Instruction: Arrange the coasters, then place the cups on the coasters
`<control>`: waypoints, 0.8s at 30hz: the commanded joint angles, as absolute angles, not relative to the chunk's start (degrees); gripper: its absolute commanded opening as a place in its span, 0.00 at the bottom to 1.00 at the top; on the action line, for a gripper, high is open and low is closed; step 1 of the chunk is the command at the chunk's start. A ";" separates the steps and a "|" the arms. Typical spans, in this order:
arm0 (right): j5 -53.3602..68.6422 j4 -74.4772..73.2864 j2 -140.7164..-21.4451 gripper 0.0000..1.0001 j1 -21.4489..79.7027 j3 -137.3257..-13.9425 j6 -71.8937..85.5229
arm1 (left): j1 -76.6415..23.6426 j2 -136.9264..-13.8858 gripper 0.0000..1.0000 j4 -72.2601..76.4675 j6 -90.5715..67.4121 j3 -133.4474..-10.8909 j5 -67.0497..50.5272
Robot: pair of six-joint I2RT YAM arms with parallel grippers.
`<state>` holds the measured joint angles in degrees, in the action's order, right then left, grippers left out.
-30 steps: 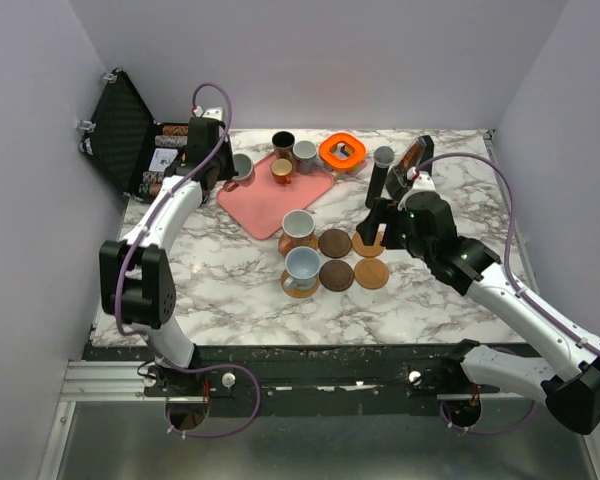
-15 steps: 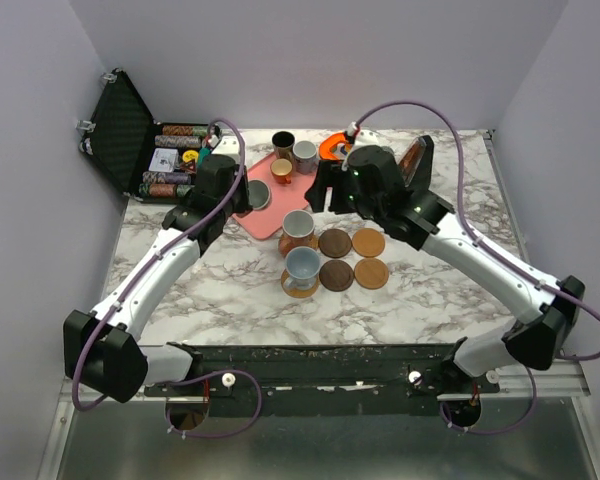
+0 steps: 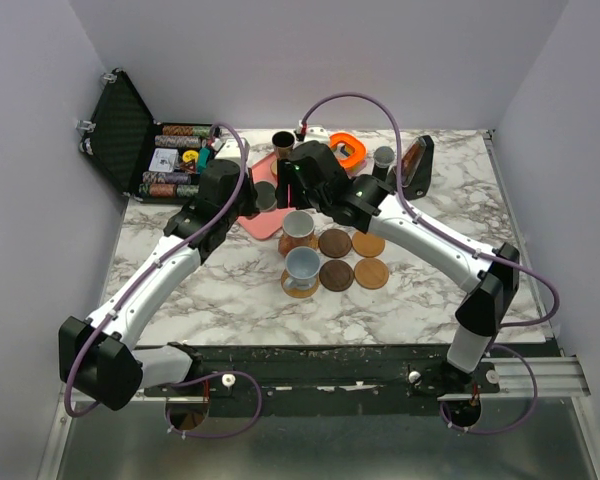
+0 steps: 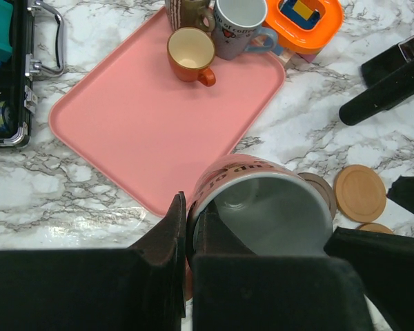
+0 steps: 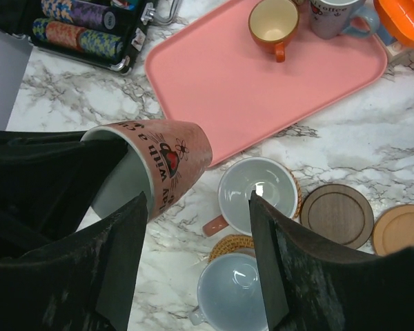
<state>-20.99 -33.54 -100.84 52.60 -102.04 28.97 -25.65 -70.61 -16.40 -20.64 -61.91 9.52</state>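
**A:** Contents, overhead view?
**B:** Item: left gripper point(image 3: 255, 200) at the corner of the pink tray point(image 3: 270, 226), pinching a pinkish-brown mug point(image 3: 268, 195). Item: right gripper point(image 3: 292, 186) just beside it. Item: pale blue cup point(image 3: 302, 264) and grey cup point(image 3: 298, 225), each seated on a coaster. Item: two dark coasters point(image 3: 335, 243) and two tan coasters point(image 3: 370, 273), bare, in a block beside those cups.
**A:** Left wrist view?
**B:** Fingers point(image 4: 172, 231) pressed together on the mug's rim, one inside and one outside. A copper-orange cup point(image 4: 190, 49) stands on the tray.
**A:** Right wrist view?
**B:** Fingers point(image 5: 121, 265) spread wide, gripping nothing. The mug hangs tilted just ahead of them, near the tray's edge.
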 commanded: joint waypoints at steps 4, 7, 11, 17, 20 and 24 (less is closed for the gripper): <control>-24.70 -35.51 -103.80 0.66 53.96 -105.56 27.95 | -26.19 -68.03 0.00 -11.69 -22.41 -61.26 8.70; -24.78 -35.33 -105.11 0.65 53.96 -106.17 27.69 | -26.28 -67.77 0.00 -11.34 -22.50 -61.08 8.35; -25.84 -35.95 -107.48 0.60 54.23 -107.75 26.90 | -26.63 -67.67 0.00 -10.64 -22.59 -60.82 6.51; -26.54 -37.18 -110.74 0.48 54.23 -111.09 26.54 | -26.98 -67.06 0.00 -10.20 -22.59 -60.47 6.24; -27.16 -37.62 -111.53 0.29 54.23 -111.88 26.46 | -26.90 -66.80 0.00 -9.76 -22.33 -60.29 5.37; -28.30 -37.79 -111.62 0.01 54.23 -112.41 26.02 | -26.98 -66.27 0.03 -8.62 -21.80 -59.77 2.56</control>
<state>-26.59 -36.58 -111.13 54.33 -109.91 25.89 -27.22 -69.19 -13.93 -21.23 -60.07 7.01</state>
